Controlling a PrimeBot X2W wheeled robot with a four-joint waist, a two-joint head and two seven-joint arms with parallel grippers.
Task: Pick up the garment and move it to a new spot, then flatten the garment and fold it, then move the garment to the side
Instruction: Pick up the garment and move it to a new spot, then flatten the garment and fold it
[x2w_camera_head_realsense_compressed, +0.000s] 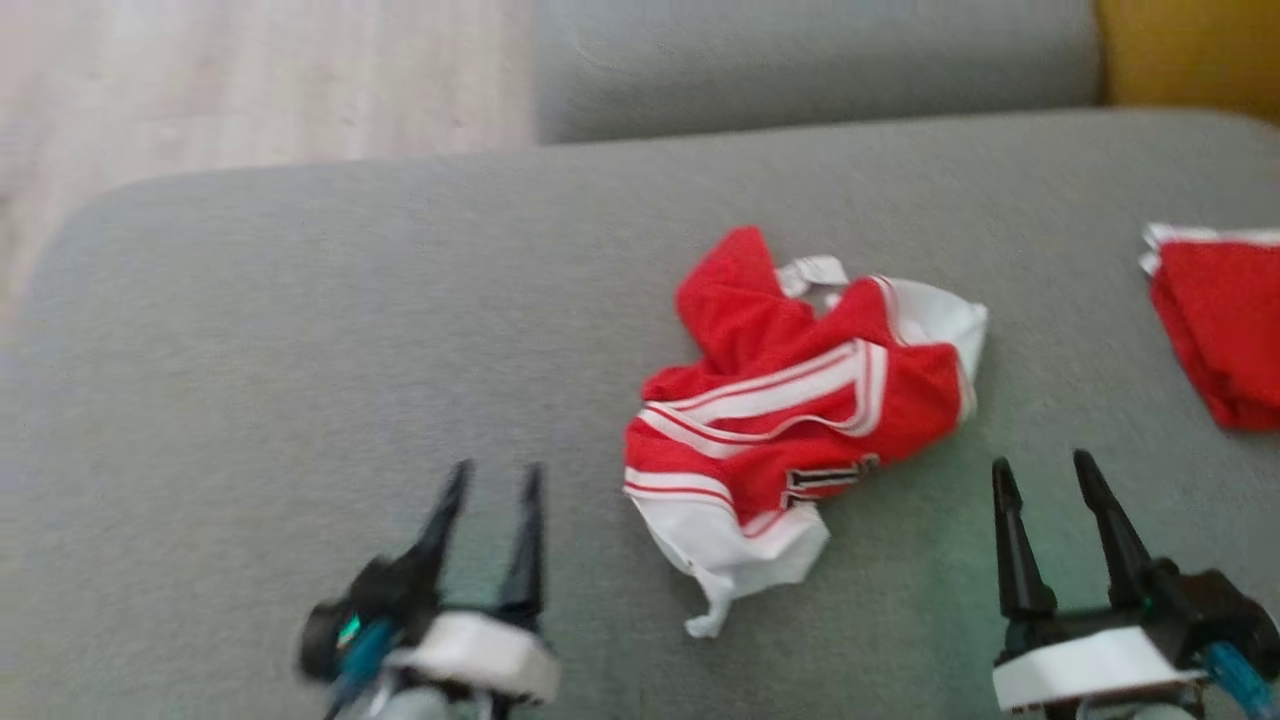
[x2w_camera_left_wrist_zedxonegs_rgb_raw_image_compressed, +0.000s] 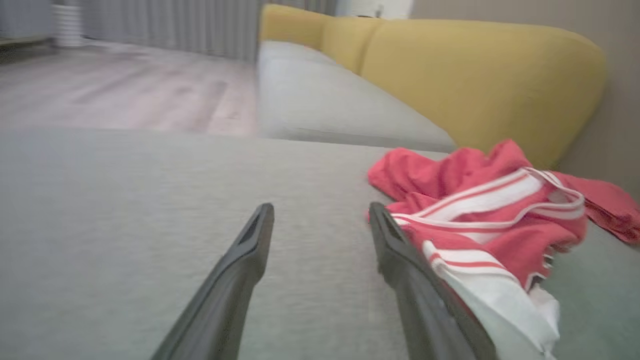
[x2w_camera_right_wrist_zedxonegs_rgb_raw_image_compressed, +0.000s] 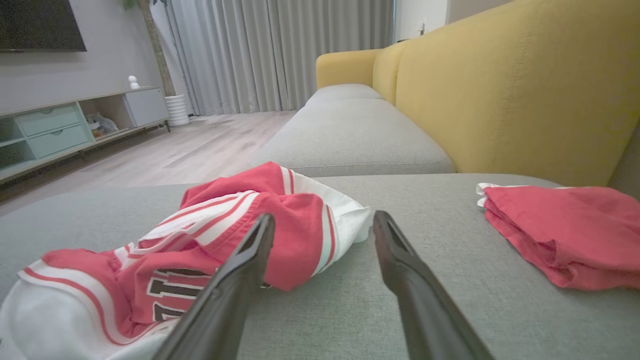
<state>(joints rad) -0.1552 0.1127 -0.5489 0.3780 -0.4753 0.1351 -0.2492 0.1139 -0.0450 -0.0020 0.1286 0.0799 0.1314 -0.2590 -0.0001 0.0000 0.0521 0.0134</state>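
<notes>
Red-and-white jersey (x2w_camera_head_realsense_compressed: 800, 400) crumpled on the grey sofa seat (x2w_camera_head_realsense_compressed: 300, 350).
It lies between the left gripper (x2w_camera_head_realsense_compressed: 497, 470) and right gripper (x2w_camera_head_realsense_compressed: 1041, 462), both spread wide and holding nothing; its dark block digits are creased, unreadable. A folded red cloth (x2w_camera_head_realsense_compressed: 1215, 330) sits apart, right.

Two red garments: a crumpled jersey (x2w_camera_head_realsense_compressed: 800, 400) mid-frame, a folded garment (x2w_camera_head_realsense_compressed: 1220, 330) at right edge. Two grippers: left gripper (x2w_camera_head_realsense_compressed: 497, 470), right gripper (x2w_camera_head_realsense_compressed: 1042, 462).

folded red cloth (x2w_camera_head_realsense_compressed: 1222, 330) cut by right edge, left end effector (x2w_camera_head_realsense_compressed: 497, 468) blurred
</notes>
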